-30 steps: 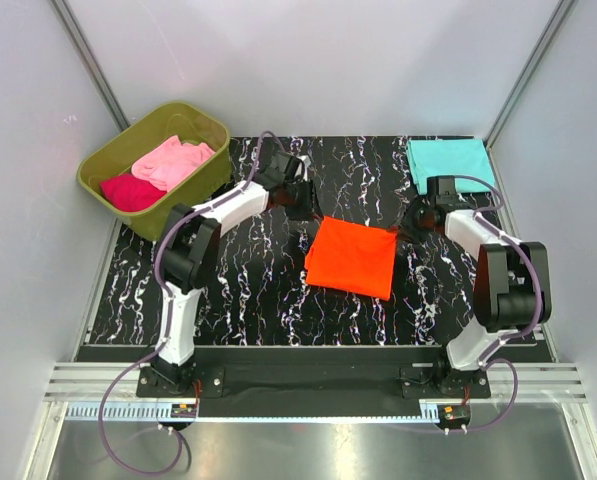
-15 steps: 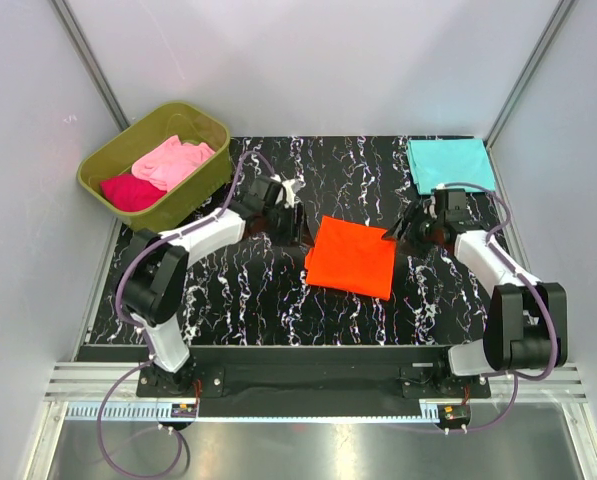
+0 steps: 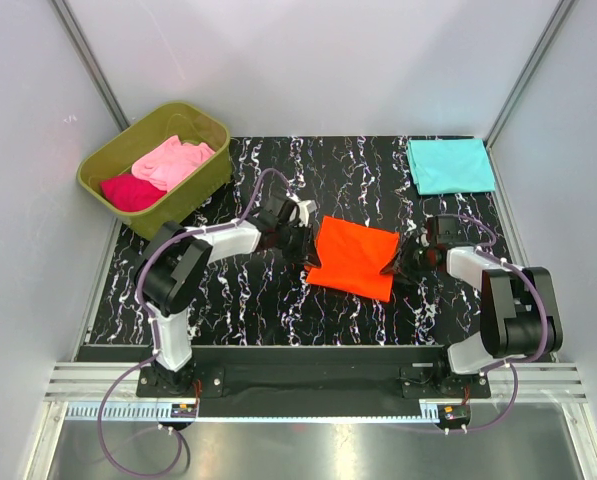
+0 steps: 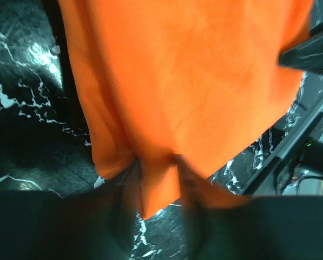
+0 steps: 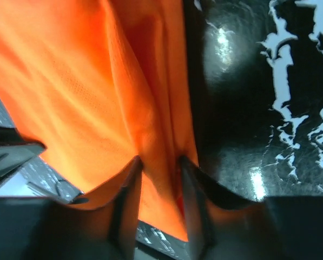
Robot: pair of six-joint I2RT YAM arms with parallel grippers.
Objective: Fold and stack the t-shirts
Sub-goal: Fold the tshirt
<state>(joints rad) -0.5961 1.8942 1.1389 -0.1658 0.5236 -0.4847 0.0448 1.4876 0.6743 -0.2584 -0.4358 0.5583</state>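
The folded orange t-shirt (image 3: 353, 258) lies mid-table. My left gripper (image 3: 306, 246) is at its left edge and my right gripper (image 3: 396, 266) at its right edge. In the left wrist view the left gripper (image 4: 158, 162) has orange cloth (image 4: 193, 70) bunched between its fingers (image 4: 126, 187). The right wrist view shows the right gripper's fingers still apart over a gathered fold of the same shirt (image 5: 69, 81). A folded teal t-shirt (image 3: 450, 165) lies at the back right. The pink t-shirt (image 3: 173, 160) and the magenta t-shirt (image 3: 130, 190) sit crumpled in the tub.
The olive-green tub (image 3: 203, 125) stands at the back left, on the black marbled table (image 3: 248, 300). Grey walls and metal posts close in the sides and back. Both arms' bases sit along the near rail (image 3: 308, 375).
Both grippers came forward from behind the orange t-shirt to its left and right edges, and now have cloth between their fingers.
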